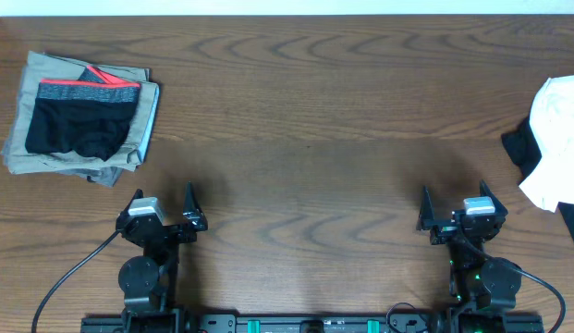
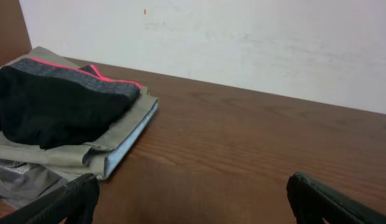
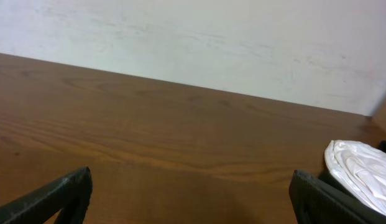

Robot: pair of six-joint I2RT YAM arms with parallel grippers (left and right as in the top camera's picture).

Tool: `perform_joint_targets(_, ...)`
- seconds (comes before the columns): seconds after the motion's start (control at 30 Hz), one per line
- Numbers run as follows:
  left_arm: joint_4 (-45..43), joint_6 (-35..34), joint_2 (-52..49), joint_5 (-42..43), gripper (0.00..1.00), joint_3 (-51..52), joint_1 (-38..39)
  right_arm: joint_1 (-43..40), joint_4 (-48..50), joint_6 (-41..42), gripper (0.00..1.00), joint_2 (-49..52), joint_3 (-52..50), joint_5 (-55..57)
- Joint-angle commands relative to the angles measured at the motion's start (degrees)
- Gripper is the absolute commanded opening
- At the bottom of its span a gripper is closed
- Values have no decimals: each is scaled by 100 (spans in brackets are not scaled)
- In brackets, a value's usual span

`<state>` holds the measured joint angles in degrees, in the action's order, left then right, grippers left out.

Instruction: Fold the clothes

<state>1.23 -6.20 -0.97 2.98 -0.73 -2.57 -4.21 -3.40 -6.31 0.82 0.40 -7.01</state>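
Clothes (image 1: 545,148): white T-shirt (image 1: 556,129) bunched over black garment (image 1: 518,146), unfolded, at bench (image 1: 314,111) far-right edge. Heap's long axis runs front to back. Lies ahead-right of right jaws, the nearer; left jaws well apart. Both wide, empty.

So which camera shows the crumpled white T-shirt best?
Overhead: the crumpled white cloth T-shirt shows most fully there, at the right edge. The right wrist view catches only a small part; the left wrist view, nothing.
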Motion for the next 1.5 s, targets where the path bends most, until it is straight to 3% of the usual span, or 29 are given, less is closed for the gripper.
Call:
perform_joint_targets(0.0,267,11,-7,-90,98,50,-26,-44,-28,46,99,-37,-9,33)
perform_joint_targets(0.93,267,11,-7,-90,98,50,-26,-44,52,101,99,-39,-9,-219)
perform_joint_targets(1.13,267,11,-7,-90,98,50,-26,-44,415,887,99,-39,-9,-1932)
perform_joint_targets(1.3,267,11,-7,-90,98,50,-26,-44,903,1029,99,-39,-9,-2262)
perform_joint_targets(1.47,267,11,-7,-90,98,50,-26,-44,2179,1311,99,-37,11,-2170)
